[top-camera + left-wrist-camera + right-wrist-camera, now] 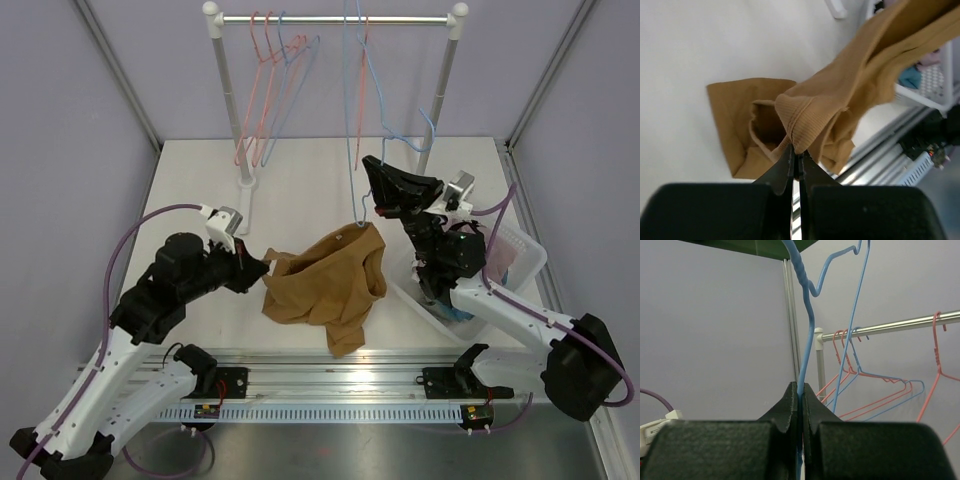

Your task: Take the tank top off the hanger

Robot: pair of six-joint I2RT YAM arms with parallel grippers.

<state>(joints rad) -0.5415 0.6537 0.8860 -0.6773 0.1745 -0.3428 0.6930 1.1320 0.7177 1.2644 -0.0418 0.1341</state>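
Observation:
The tan tank top (330, 285) lies bunched on the table, and its upper corner rises to the low end of a blue wire hanger (349, 110). My left gripper (262, 268) is shut on the top's left ribbed edge. In the left wrist view the gripper (796, 157) pinches a fold of the fabric (840, 95) and holds it off the table. My right gripper (372, 172) is raised above the top and shut on the hanger. In the right wrist view the gripper (801, 390) clamps the blue wire (807, 325).
A white clothes rack (330, 18) stands at the back with several pink and blue hangers (275, 90), and its left post foot (247, 182) rests on the table. A white basket (515, 265) holding clothes sits at the right, beside the right arm.

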